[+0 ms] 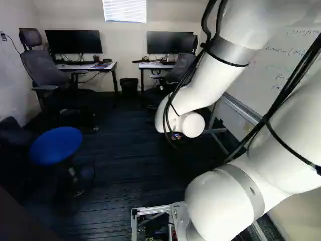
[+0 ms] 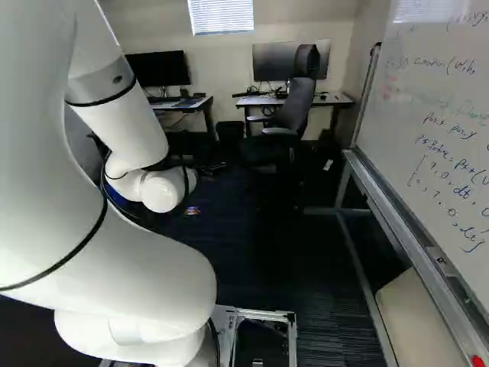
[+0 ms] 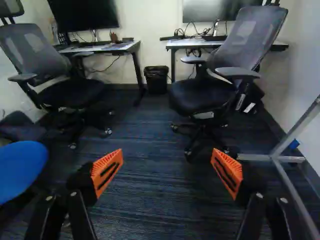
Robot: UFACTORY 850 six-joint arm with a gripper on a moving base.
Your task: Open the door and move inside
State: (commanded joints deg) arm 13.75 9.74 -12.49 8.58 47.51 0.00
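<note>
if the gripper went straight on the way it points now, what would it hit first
The gripper would probably meet the dark carpet first, somewhere short of the black bin, though the depth is unclear.

Smooth arm (image 1: 213,206), ribbed carpet (image 3: 155,185), mesh chairs (image 3: 245,37)

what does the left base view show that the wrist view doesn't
Only the left base view shows the window with white blinds, the white board with handwriting and the jointed white arm.

Only the wrist view clearly shows the black gripper, its two orange-padded fingers standing apart.

Both show the round blue stool, the black waste bin, two desks with dark monitors, dark mesh-backed office chairs and part of the grey metal stand.
</note>
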